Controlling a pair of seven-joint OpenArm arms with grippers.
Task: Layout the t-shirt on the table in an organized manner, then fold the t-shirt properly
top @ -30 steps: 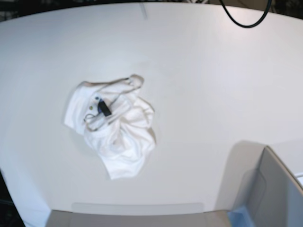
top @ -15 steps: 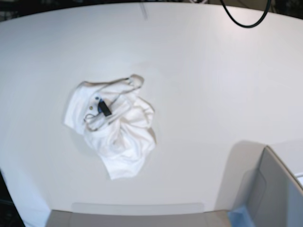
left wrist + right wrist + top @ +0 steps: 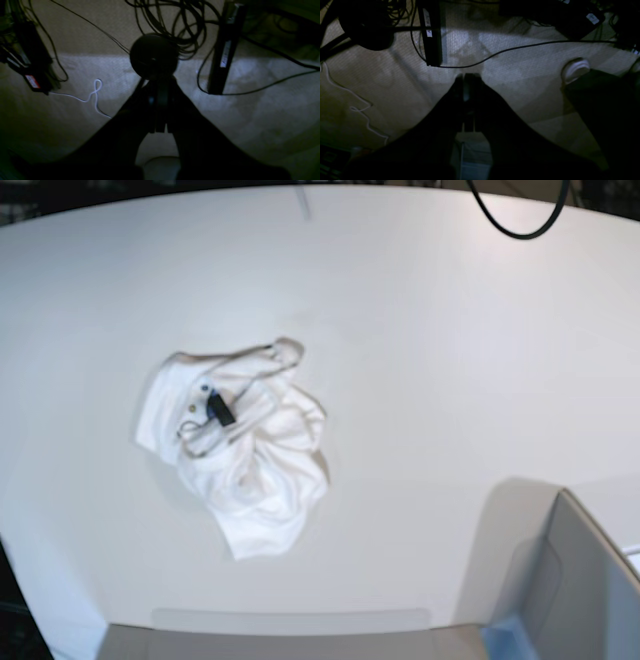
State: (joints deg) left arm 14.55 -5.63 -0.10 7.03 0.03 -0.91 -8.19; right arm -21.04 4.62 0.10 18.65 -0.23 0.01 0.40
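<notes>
1. Base view: the t-shirt (image 3: 238, 445) is seen crumpled left of centre on the table (image 3: 450, 360), neck tag exposed; no layout begun.
2. Left gripper (image 3: 158, 126) and right gripper (image 3: 467, 105) are pointed at carpet, evidently parked; fingers pressed together, nothing held.

The t-shirt (image 3: 243, 455) lay crumpled in a heap left of centre on the table (image 3: 430, 360), its white folds bunched and twisted. A small black neck tag (image 3: 221, 409) showed near the heap's upper left, with a speck of blue print beside it. A black cable (image 3: 518, 220) looped down at the upper right of the frame. The grey box (image 3: 575, 590) sat in the lower right corner, well apart from the shirt.
</notes>
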